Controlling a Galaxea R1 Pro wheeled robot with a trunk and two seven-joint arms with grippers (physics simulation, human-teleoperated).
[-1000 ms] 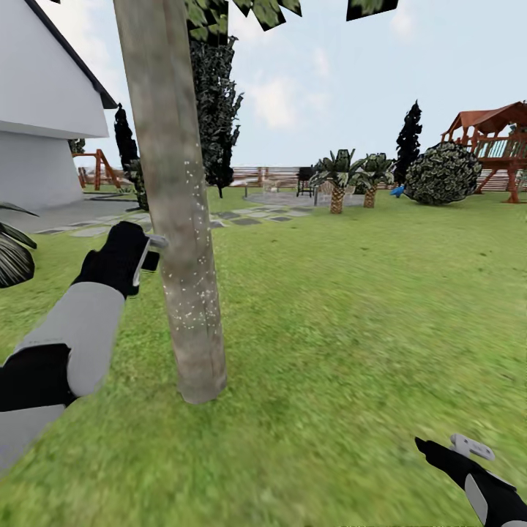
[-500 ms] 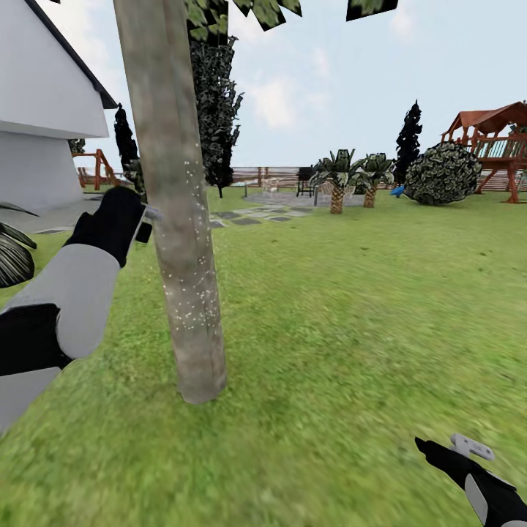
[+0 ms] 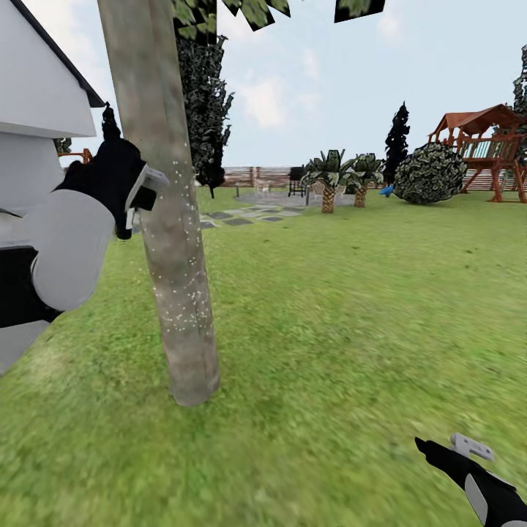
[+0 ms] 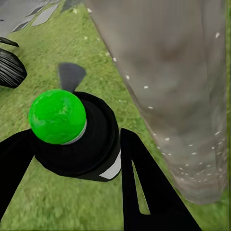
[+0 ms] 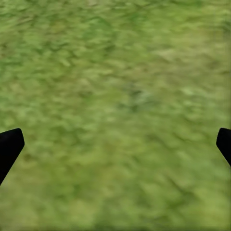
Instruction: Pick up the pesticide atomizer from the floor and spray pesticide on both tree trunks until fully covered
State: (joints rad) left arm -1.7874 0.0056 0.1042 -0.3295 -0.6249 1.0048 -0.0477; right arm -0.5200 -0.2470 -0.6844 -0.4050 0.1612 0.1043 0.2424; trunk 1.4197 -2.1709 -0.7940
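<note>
- Left gripper (image 4: 72,144): we clamp the pesticide atomizer (image 4: 79,139) between both fingers, raised beside the tree trunk (image 3: 165,219) so spray lands on bark.
- Trunk: white specks dot its middle and lower bark.
- Right gripper (image 5: 115,144): fingers spread wide, empty, low over the lawn (image 3: 351,307).

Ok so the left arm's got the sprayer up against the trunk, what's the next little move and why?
Probably raise the left pincer a bit higher along the tree trunk and spray again. The white droplet specks sit mostly on the trunk's middle and lower part, while the bark above the pesticide atomizer looks bare. The nozzle already sits close beside the trunk, so only height seems to need changing.
</note>
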